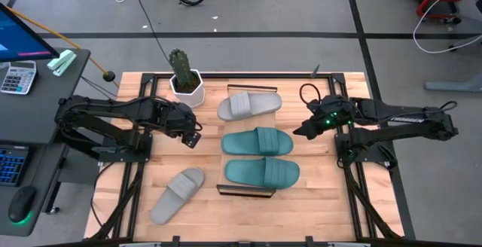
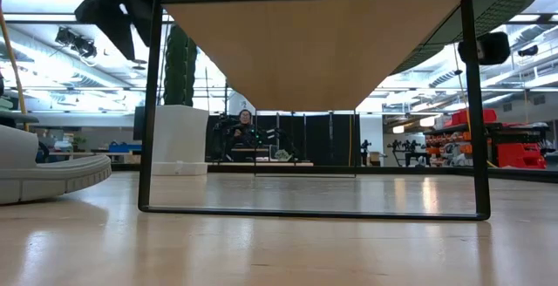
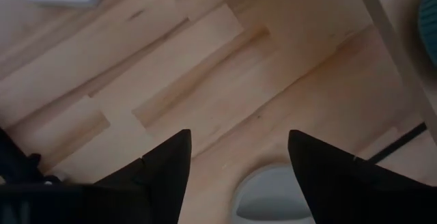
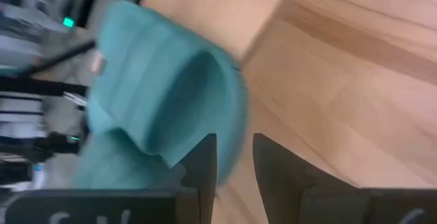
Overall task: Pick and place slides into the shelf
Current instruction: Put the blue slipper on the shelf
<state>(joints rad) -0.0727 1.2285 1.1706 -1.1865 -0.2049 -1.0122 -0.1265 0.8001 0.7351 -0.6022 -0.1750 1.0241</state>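
Slides on shelf: 2 teal ones (image 1: 257, 141) (image 1: 262, 172) side by side on the shelf (image 1: 245, 190), plus 1 grey (image 1: 249, 105) at its far end
Last slide: grey one (image 1: 176, 194) — off on the tabletop (image 1: 316, 209), near the front left
Left gripper (image 1: 191, 139): fingers spread, nothing in them, above bare wood between cactus pot (image 1: 186, 83) and loose grey slide
Right gripper (image 1: 300, 131): just right of the shelf — narrow gap between fingers, holding nothing

Slatted wooden table (image 1: 316, 209): raised shelf (image 1: 248, 89), potted cactus (image 1: 183, 74), one grey slide (image 1: 177, 194).
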